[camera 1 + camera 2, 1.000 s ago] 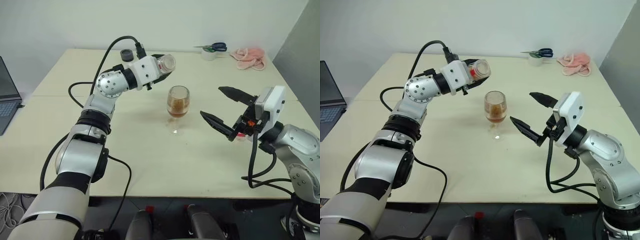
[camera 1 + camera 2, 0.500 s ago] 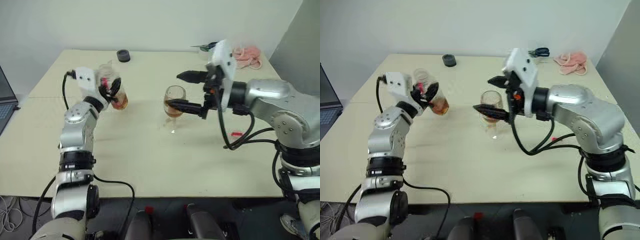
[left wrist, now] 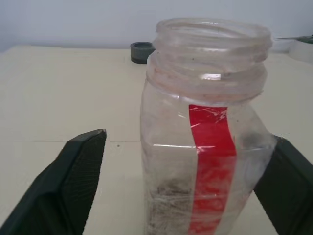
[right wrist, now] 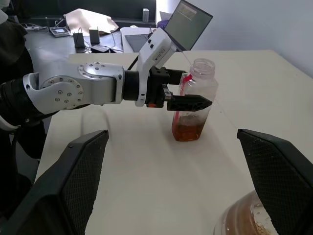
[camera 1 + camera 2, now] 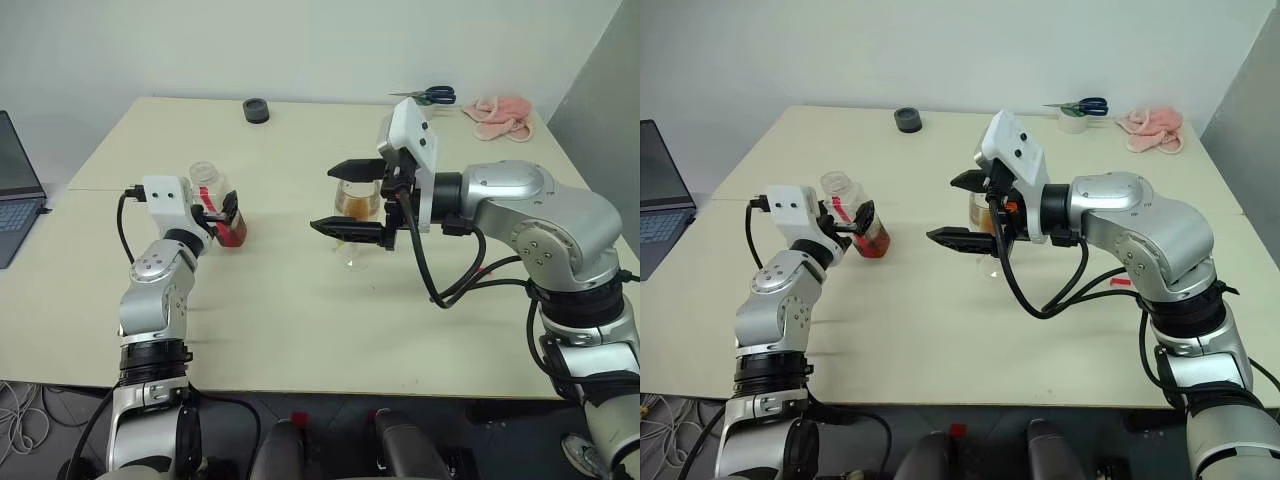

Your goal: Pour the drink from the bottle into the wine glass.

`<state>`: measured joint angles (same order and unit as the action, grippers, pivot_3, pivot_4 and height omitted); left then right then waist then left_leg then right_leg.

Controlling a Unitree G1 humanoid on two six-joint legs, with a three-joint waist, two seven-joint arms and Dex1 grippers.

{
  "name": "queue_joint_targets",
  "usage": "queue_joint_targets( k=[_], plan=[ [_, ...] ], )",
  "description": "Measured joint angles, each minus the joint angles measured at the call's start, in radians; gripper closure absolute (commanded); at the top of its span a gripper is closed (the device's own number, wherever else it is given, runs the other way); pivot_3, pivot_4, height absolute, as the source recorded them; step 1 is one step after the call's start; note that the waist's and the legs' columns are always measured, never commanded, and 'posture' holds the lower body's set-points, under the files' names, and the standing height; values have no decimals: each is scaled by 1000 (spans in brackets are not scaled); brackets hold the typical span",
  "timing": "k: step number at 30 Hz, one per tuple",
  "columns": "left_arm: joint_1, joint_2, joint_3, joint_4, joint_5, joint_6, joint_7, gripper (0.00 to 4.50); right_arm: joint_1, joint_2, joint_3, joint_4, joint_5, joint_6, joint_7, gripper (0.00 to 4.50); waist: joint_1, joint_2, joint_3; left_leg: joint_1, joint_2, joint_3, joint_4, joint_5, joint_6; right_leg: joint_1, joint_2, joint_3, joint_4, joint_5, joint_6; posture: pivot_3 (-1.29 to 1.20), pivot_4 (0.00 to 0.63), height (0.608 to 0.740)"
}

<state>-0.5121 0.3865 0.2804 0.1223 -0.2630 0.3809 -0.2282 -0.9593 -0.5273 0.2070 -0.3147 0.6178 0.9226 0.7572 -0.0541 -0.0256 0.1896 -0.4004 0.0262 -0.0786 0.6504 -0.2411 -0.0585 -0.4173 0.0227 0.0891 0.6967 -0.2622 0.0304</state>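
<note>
Two clear vessels stand on the matte cream table (image 5: 300,330). The bottle (image 5: 213,205) is thin, crinkled plastic, squarish in the body with a wide threaded neck, uncapped, a red label strip down one face; it stands upright on the table's left half with a shallow layer of amber drink (image 4: 187,131) in its base. The wine glass (image 5: 354,215) is smooth and colourless, with a round bowl on a thin stem, holding more of the same amber liquid; it stands near the table's middle, well apart from the bottle.

Left gripper (image 3: 195,186): black wedge fingers spread wide, one on each side of the bottle; whether they touch the plastic, cannot tell.

Right gripper (image 5: 965,211): tapered black fingers wide apart, above the glass bowl, clamped on nothing.

Back edge: dark round cap (image 5: 256,110), scissors (image 5: 428,96), crumpled pink cloth (image 5: 500,113).
</note>
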Motion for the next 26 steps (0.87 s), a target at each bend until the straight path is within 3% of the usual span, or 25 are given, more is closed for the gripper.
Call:
queue_joint_targets(
  k=[7, 13, 21, 26],
  plan=[
    [102, 92, 17, -174, -49, 100, -53, 39, 5, -21, -4, 6, -11, -19, 33, 0, -5, 0, 0, 0, 1, 1, -2, 0, 0, -1, 0, 1, 0, 0, 0, 0, 150, 740],
    [233, 339, 166, -358, -319, 216, -402, 39, 121, -167, -110, 13, -4, -57, 131, 0, -1, 0, 0, 0, 1, 2, -4, 0, 0, -1, 1, 1, -3, -2, 2, 0, 150, 740],
    [130, 505, 107, -362, -446, 290, -652, 39, 236, -315, -291, 137, 24, -130, 248, 0, 2, 0, 0, 2, 2, 2, -5, 0, 0, 4, 2, 1, -14, -3, 5, 0, 150, 740],
    [77, 521, 34, -338, -447, 292, -737, 39, 244, -327, -300, 155, 41, -123, 284, 0, -13, 1, 1, 2, 3, 4, -6, 0, 0, 3, 3, 3, -14, -3, 5, 0, 150, 740]
  ],
)
